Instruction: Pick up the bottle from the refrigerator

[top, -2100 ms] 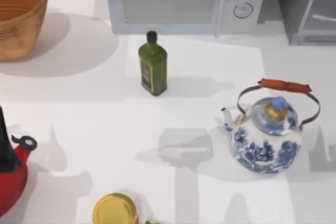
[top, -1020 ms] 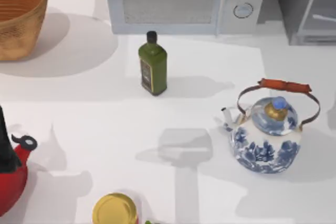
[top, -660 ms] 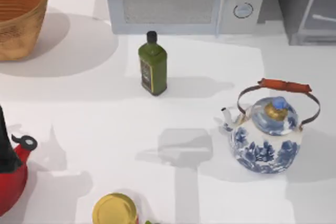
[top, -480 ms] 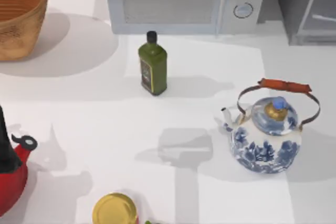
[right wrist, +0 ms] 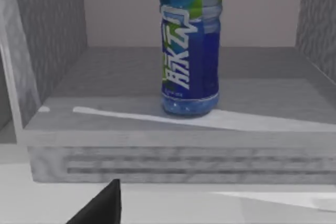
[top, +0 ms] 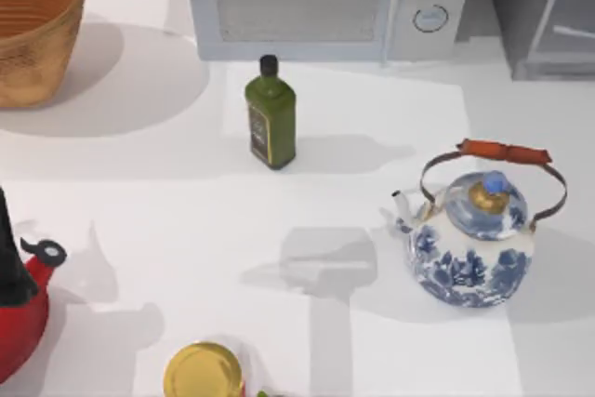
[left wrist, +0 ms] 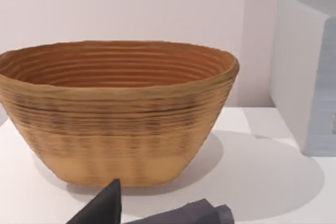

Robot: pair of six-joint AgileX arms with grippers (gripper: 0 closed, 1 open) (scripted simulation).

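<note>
Glossy clear plastic bottle, matt grey refrigerator shelf

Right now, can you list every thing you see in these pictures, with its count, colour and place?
bottle: 1, clear with blue label, upright inside the refrigerator
refrigerator: 1, dark grey, table's far right
microwave: 1, pale grey, far middle
oil bottle: 1, dark green, before the microwave
basket: 1, tan, far left
teapot: 1, blue and white, right side
kettle: 1, red, left edge
jar lid: 1, yellow, near edge
left gripper: dark, facing the basket
right gripper: dark, facing the bottle
</note>
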